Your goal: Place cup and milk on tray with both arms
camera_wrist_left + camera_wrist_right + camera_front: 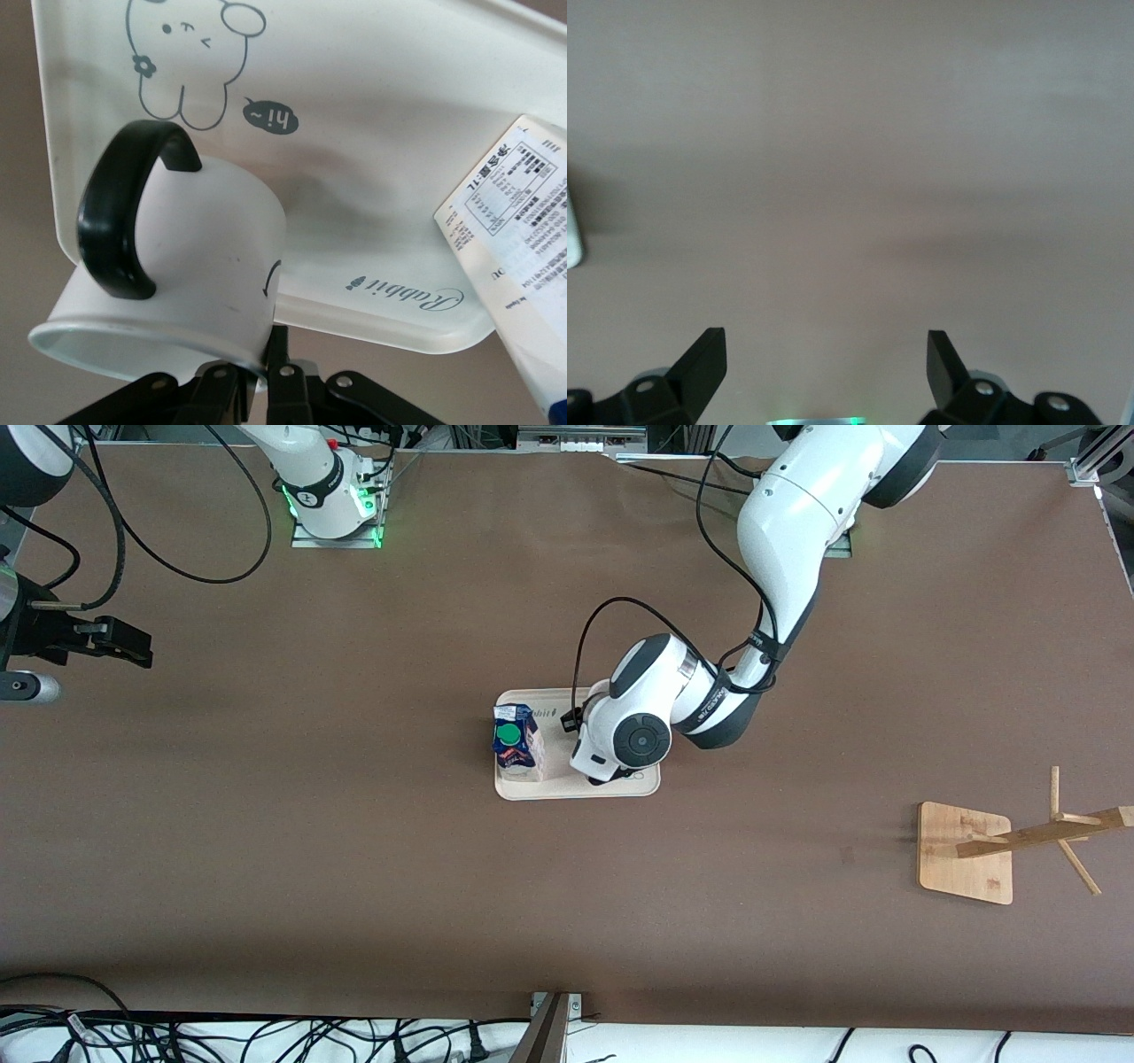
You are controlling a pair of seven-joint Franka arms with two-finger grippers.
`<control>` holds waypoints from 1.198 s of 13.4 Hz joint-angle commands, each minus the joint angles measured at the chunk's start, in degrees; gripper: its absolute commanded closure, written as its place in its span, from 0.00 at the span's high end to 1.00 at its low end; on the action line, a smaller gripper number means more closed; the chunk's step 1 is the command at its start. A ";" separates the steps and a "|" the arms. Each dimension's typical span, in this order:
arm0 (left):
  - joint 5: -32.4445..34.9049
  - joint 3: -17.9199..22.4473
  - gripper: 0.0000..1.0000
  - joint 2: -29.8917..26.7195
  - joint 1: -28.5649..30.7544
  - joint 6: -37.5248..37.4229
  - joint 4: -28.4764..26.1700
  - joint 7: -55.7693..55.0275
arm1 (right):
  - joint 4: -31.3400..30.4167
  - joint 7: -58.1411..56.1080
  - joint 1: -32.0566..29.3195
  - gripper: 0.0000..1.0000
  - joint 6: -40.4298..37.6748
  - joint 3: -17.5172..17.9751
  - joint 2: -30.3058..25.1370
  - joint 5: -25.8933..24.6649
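The milk already stands on the tray, at the end toward the right arm, so the step in hand looks like the setting-down of the cup. The left gripper is over the tray's other end, its fingers closed on the cup's rim, one inside the wall and one outside, with the black loop handle turned toward the wrist camera. In that camera the cup hangs over the tray's bunny drawing and "Rabbit" script, and the carton's printed side shows near it but apart. Whether the cup's base already touches the tray cannot be told, since the front view hides the cup under the left arm's wrist. The next move probably calls for a short, straight descent until the base sits flat, then a release and a lift straight up so that the inner finger does not drag the rim or tip the cup toward the milk. The right gripper waits with fingers wide apart over bare table at the right arm's end, well apart from the tray.
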 commanded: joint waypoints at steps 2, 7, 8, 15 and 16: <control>-0.15 1.70 0.00 0.46 -0.06 -0.58 -0.52 -0.63 | -0.58 4.75 -2.91 1.00 3.20 -0.39 0.21 7.17; 6.00 2.41 1.00 -1.21 0.29 -2.86 0.00 -0.37 | -0.14 3.01 -3.00 1.00 3.20 -0.56 0.39 2.87; 6.26 2.49 1.00 -1.47 0.37 -4.09 0.18 -0.37 | -0.14 1.78 -2.82 1.00 3.21 -0.47 0.48 2.00; 6.09 2.41 1.00 -12.43 6.07 -12.87 0.44 5.40 | -0.31 -4.54 -2.82 1.00 3.03 -0.47 0.57 1.72; 6.26 2.15 1.00 -15.24 7.92 -15.50 0.44 8.48 | -0.40 -4.99 -2.82 1.00 3.12 -0.47 0.48 1.72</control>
